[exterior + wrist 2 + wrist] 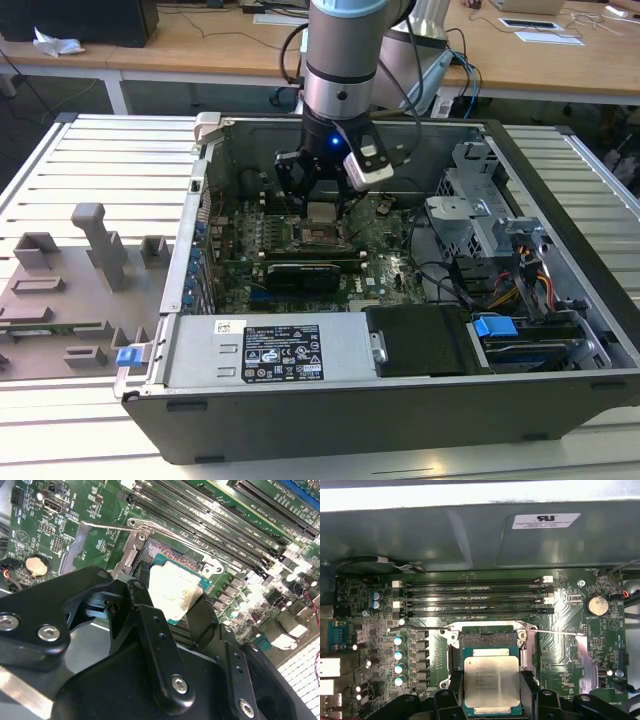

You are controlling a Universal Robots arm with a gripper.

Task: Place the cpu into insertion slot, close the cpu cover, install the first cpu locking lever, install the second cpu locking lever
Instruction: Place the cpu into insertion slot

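Your gripper [321, 203] is closed on the cpu [491, 685]; you have it over the insertion slot [322, 238], centre of the exterior view.

A white slatted table [100, 150] carries an open computer case [330, 425] lying on its side. At the exterior view's left, a grey fixture plate [90, 310] lies just beside it.

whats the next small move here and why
Probably ease the gripper straight down a little. It is shut on the cpu, which sits over the open insertion slot and looks not yet seated, with socket showing past its edge.
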